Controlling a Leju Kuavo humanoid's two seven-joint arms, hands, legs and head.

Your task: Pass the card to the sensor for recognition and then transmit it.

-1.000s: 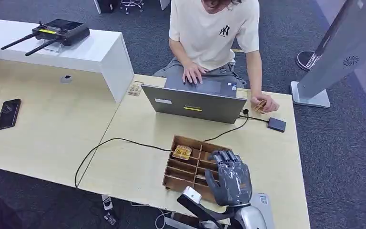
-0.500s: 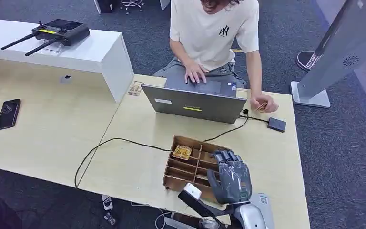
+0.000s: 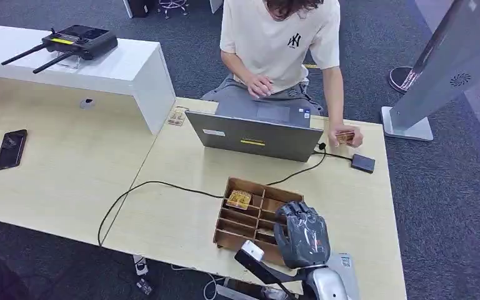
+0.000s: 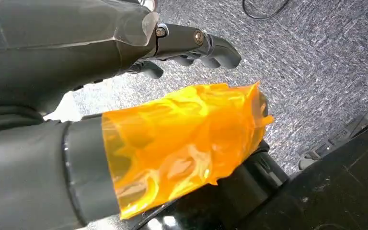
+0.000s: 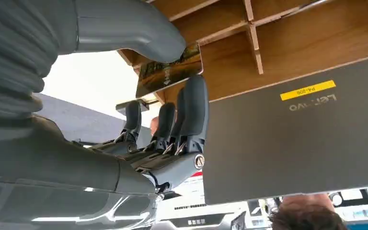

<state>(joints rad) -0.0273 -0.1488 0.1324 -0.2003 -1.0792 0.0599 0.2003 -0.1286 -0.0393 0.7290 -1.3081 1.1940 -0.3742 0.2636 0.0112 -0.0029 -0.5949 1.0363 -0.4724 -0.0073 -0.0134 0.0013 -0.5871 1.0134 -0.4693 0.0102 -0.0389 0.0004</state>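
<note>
Now right hand (image 3: 302,235) pinches card (image 5: 169,72) over box (image 3: 234,225).

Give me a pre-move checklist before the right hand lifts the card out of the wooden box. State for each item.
1. Right hand has the card between thumb and fingers: ok, the right wrist view shows the pinch.
2. Card clear of the wooden box dividers: cannot tell, the hand covers them in the head view.
3. Sensor reachable on the table: ok, nothing lies on it.
4. Person's hand away from the sensor: not ok, it holds something just beside it.
5. Laptop and cable out of the path: cannot tell.
</note>
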